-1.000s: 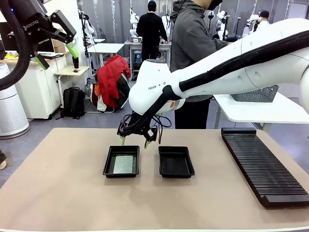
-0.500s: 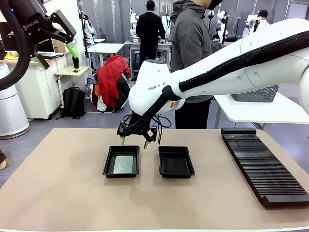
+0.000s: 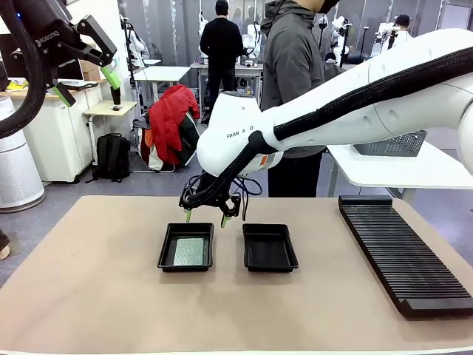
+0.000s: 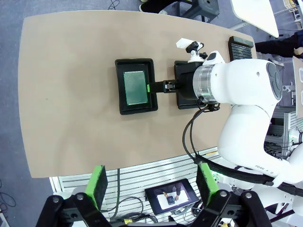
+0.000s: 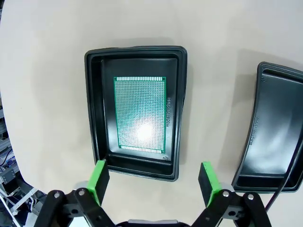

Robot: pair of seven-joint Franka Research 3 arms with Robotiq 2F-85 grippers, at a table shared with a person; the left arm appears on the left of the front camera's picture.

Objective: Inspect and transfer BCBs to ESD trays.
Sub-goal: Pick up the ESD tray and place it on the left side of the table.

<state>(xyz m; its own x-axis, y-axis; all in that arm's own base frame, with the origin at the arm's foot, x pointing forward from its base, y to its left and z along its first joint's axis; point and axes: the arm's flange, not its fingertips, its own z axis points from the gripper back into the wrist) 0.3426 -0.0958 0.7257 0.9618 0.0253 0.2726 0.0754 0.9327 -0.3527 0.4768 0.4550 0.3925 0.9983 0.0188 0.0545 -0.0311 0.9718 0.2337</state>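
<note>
Now | left claw (image 3: 89, 96) wide, marked ROBOTIQ | right claw (image 5: 154, 170) wide above BCB (image 5: 140, 113)

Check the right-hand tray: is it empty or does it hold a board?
Empty. The right tray has a bare black floor in the front and right wrist views; the green board lies in the left tray.

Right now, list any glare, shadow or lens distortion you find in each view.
Right wrist view: a bright glare patch on the board in the filled tray washes out its holes there; the empty tray curves at the frame edge. Left wrist view: the table bows at its edges from the wide-angle lens. Front view: evenly lit and sharp.
</note>
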